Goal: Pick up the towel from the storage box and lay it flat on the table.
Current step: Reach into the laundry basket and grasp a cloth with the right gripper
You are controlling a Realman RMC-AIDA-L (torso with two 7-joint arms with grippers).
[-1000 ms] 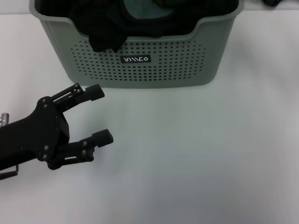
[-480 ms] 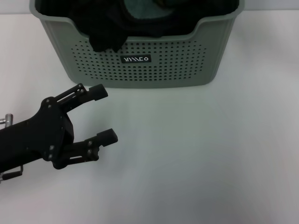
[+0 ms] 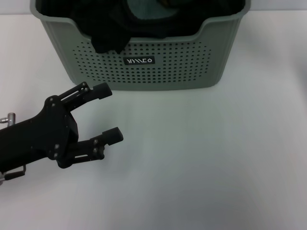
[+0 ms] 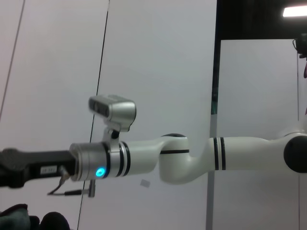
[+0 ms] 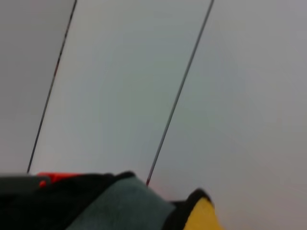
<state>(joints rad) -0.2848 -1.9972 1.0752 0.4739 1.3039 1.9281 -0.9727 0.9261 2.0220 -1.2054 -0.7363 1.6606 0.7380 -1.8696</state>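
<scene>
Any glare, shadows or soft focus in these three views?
Head view: even light, no glare on the table; storage box interior falls into shadow; left end effector sharp. Left wrist view: bright ceiling lamp. Right wrist view: near cloth blurred.

The box (image 3: pixel 144 52) stands at the far side of the table (image 3: pixel 216 158), with its logo plate (image 3: pixel 139 61) facing the camera. Inside are dark cloths; a black cloth (image 3: pixel 110 40) hangs over the dipped front rim, and behind it a teal cloth (image 3: pixel 148 9) shows, possibly with a bit of yellow beside it. The left gripper (image 3: pixel 109 113) is above the table just before the box's left front corner, its fingers spread wide apart and holding nothing.
</scene>
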